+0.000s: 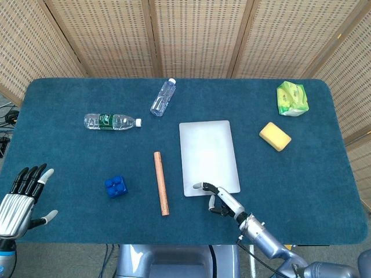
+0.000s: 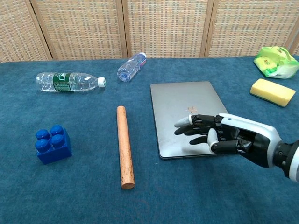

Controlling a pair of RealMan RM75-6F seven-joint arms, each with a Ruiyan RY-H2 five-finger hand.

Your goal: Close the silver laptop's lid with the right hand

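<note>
The silver laptop [image 1: 208, 157] lies flat and shut on the tabletop [image 1: 69, 156], just right of the wooden rod [image 1: 161, 183]. The right robot hand [image 2: 224, 137] hovers over its near edge, fingers extended and holding nothing. The laptop looks rigid, smooth, fairly heavy and probably slippery, so a flat downward press near that front edge suits it better than a grip.

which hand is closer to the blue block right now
Left. The left hand sits at the table's near-left edge, left of the blue block; the right hand is farther, beyond the wooden rod, by the laptop.
</note>
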